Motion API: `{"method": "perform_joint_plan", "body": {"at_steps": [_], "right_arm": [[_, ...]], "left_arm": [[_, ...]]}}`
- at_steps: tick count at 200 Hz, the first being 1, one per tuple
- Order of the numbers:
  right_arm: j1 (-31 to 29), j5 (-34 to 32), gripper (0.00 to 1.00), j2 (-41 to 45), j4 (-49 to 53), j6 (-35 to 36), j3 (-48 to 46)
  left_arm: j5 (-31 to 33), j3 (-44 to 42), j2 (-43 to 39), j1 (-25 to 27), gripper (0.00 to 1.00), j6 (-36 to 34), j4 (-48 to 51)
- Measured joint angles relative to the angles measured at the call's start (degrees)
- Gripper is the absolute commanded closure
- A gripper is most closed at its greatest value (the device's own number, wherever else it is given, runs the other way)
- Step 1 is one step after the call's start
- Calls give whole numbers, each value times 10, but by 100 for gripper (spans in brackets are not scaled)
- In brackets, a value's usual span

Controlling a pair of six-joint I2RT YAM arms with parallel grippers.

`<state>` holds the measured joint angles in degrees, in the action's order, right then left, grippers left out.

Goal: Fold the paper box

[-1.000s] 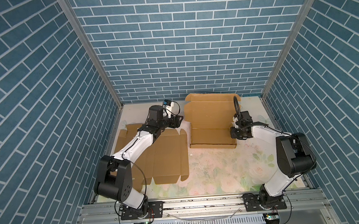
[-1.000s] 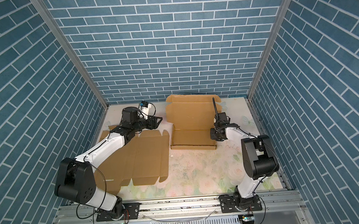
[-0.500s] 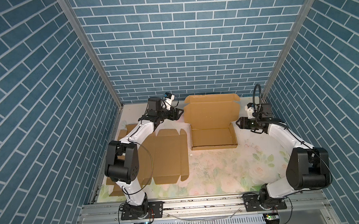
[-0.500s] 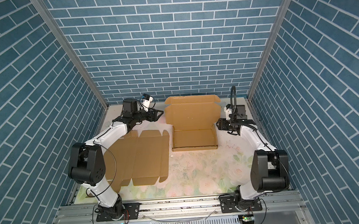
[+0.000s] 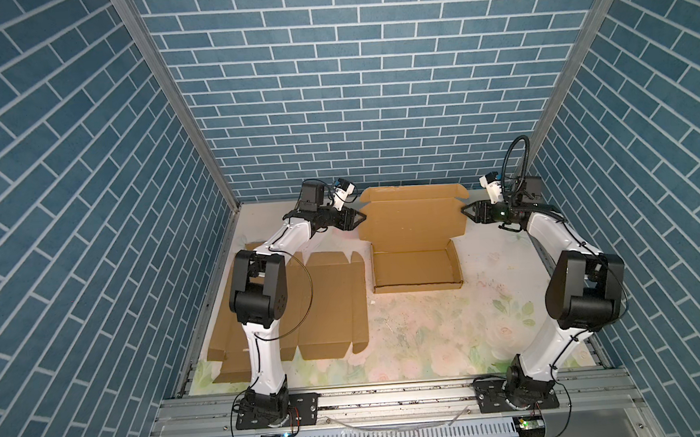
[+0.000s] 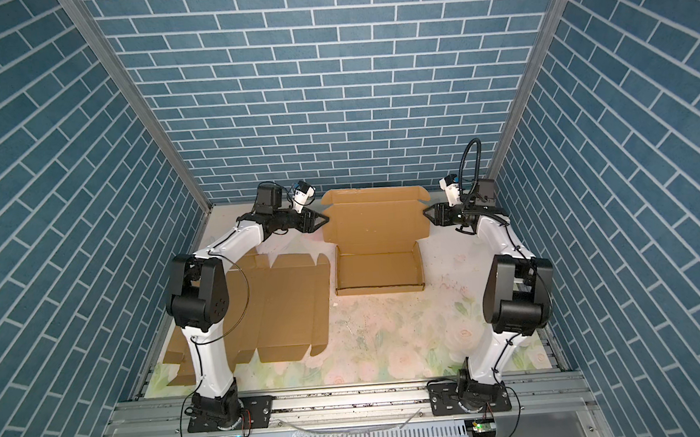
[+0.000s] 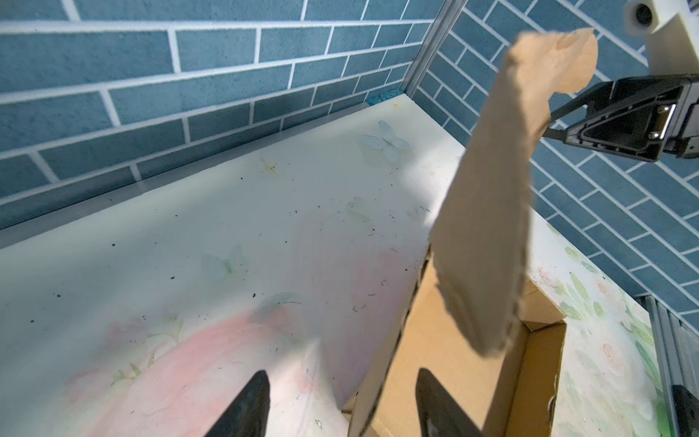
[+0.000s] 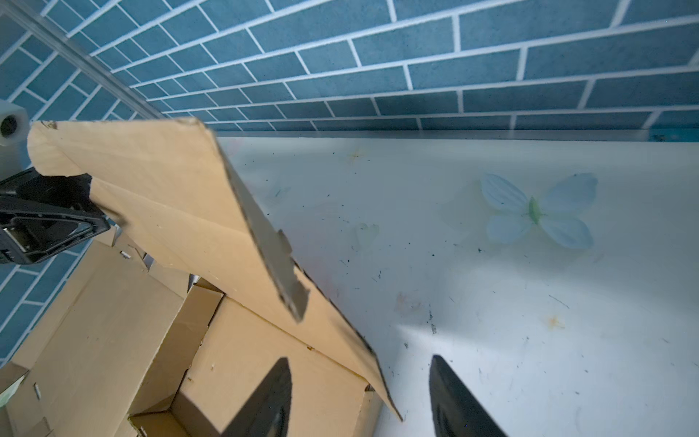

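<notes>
Two grippers flank the paper box [image 5: 415, 261], which sits at the far middle of the table [image 5: 430, 335]. Its tray [image 5: 414, 267] is formed and its lid [image 5: 413, 217] stands up from the far wall.

The left gripper [image 5: 362, 218] is at the lid's left edge and the right gripper [image 5: 464, 211] at its right edge. Each is parted to a moderate gap. In the wrist views the cardboard edge runs between the fingertips [image 7: 257, 397] of one and the fingertips [image 8: 272, 393] of the other. Neither pair is pressed onto it, so nothing is held.

The box looks like thin corrugated card. It is probably light, stiff across each panel and loose only along its scored creases, and it is likely to spring back when released. Being so light, it could skid on the smooth table if pushed from one side alone.

The sensible hold is on both side edges of the lid, high up and at matching heights, so that it swings evenly on the rear crease. A hard pinch could dent the edge.

A flat cardboard blank [image 5: 328, 304] lies to the left, nearer the front and apart from the box.
</notes>
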<state>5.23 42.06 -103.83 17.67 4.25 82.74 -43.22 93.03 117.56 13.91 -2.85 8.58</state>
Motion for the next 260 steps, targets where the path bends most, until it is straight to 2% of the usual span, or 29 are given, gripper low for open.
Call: {"method": "perform_joint_plan", "body": {"at_steps": [42,75,106,127,146,173,204,260], "right_arm": [[-7,42,56,-44,51,47,64],[-14,54,75,-47,77,71,66],[-20,50,91,-44,70,77,59],[-29,40,100,-19,33,73,16],[-40,13,100,21,-9,64,-37],[-64,-46,100,77,-76,44,-110],[-110,-166,100,140,-193,0,-207],[-184,-379,100,169,-412,-90,-327]], "left_arm": [[-17,26,14,2,66,-16,21],[-21,37,25,7,76,-26,40],[-20,37,26,10,95,-28,47],[-15,36,24,14,100,-30,42],[10,10,9,19,100,-23,20],[64,-73,-43,33,100,5,-49],[147,-180,-97,63,100,51,-168],[269,-258,-92,110,100,125,-373]]}}
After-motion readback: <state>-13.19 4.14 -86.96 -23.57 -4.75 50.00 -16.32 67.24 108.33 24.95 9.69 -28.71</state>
